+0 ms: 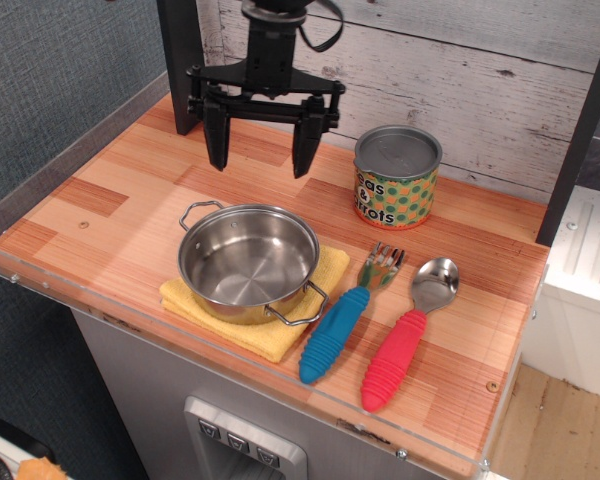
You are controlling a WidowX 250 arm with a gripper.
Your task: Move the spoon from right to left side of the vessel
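The spoon (pixel 407 327) with a shiny silver bowl and a ribbed red-pink handle lies on the wooden counter, right of the vessel and right of a blue-handled fork (pixel 346 314). The vessel (pixel 248 262), a small shiny steel pot with two wire loop handles, sits empty on a yellow cloth (pixel 254 305). My black gripper (pixel 259 164) hangs open and empty above the counter, behind the pot and well left of the spoon.
A green-and-orange dotted tin can (pixel 396 176) stands at the back right. A clear plastic rim (pixel 100 295) edges the counter's front and left. A white plank wall (pixel 460 80) and a dark post (pixel 180 60) stand behind. Bare wood lies left of the pot (pixel 100 215).
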